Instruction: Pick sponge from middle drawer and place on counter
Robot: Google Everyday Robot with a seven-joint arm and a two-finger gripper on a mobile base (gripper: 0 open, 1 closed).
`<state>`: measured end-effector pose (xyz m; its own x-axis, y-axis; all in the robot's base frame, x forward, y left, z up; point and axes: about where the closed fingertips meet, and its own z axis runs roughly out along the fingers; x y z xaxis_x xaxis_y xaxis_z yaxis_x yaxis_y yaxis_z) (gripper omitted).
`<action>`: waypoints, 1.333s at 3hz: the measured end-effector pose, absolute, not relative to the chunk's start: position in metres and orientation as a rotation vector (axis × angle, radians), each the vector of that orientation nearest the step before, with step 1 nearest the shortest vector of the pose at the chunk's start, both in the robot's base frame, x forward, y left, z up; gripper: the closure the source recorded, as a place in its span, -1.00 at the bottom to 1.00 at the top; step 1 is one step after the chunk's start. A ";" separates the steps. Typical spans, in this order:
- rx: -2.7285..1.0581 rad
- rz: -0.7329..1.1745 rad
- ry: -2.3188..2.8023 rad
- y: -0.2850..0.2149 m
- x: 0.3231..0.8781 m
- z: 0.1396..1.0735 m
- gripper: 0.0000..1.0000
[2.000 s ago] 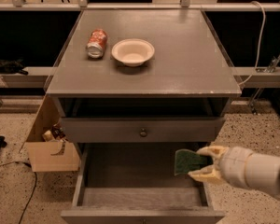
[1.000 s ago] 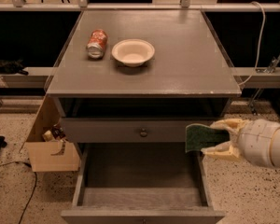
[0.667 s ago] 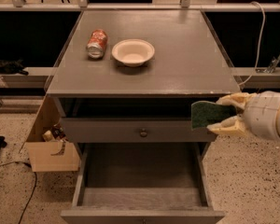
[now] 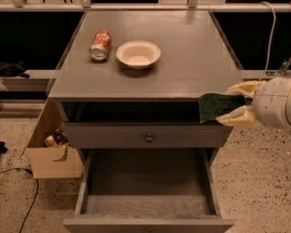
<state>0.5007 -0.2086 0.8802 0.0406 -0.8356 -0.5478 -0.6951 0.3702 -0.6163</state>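
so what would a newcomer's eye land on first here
The gripper at the right edge holds the green sponge by the front right corner of the counter. Below, the middle drawer stands pulled out. A white bowl and a tipped soda can sit on top.

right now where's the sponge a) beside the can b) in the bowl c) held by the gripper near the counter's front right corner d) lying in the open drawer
C: the gripper is shut on the sponge at the counter's front right corner, clear of the middle drawer.
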 end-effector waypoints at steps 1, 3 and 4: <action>-1.386 -0.149 1.701 -0.209 0.506 0.886 1.00; -1.470 0.049 1.712 -0.209 0.567 0.939 1.00; -1.484 0.063 1.734 -0.210 0.572 0.928 1.00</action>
<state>0.5718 -0.2101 0.9278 0.0449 -0.7952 -0.6047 -0.8372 0.3004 -0.4571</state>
